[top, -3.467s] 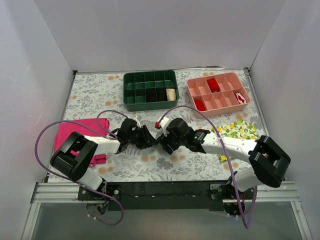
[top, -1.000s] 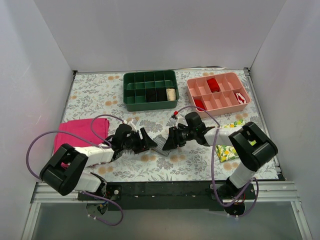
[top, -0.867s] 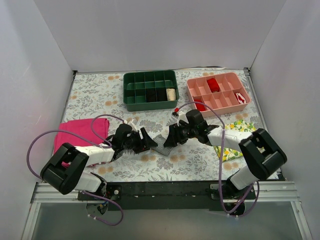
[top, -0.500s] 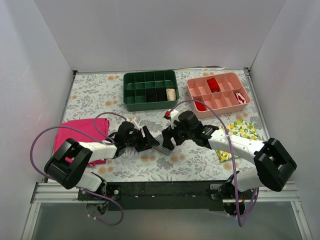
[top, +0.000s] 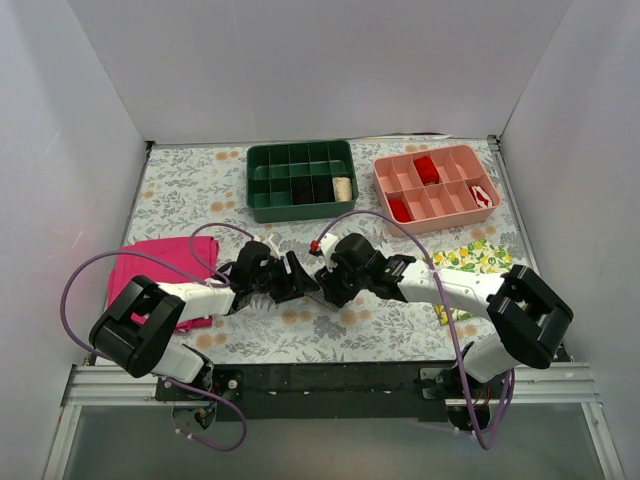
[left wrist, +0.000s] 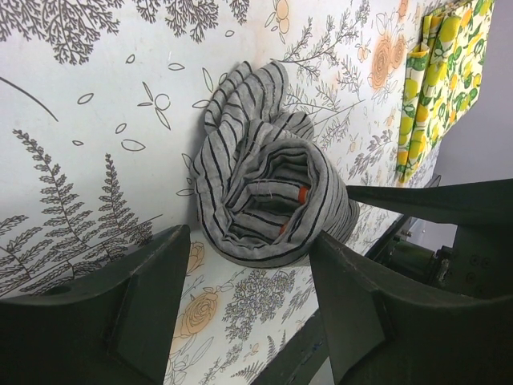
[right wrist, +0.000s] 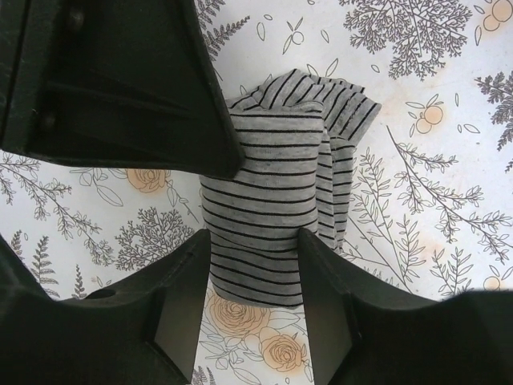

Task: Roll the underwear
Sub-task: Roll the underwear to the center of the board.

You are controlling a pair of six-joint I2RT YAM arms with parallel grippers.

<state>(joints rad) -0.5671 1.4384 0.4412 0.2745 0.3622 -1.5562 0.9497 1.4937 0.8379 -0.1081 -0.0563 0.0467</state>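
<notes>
On the floral bench [top: 200, 190], the right end effector [right wrist: 255, 237] is closing on the rolled underwear [left wrist: 264, 200] at centre, which the left end effector [left wrist: 250, 237] grasps from 9 o'clock, so rolling looks nearly done.

We are looking into a robotics lab's test cell, not a home. Plain white panels [top: 300, 70] box the table in on three sides. A left arm [top: 190, 292] and a right arm [top: 450, 287] are bolted to a black plate [top: 330, 378] on an aluminium rail [top: 120, 385], with purple cables [top: 75, 285] looping off them. The floral cloth [top: 190, 185], a green divided tray [top: 300, 212] and a pink divided tray [top: 445, 222] read as staged props.
</notes>
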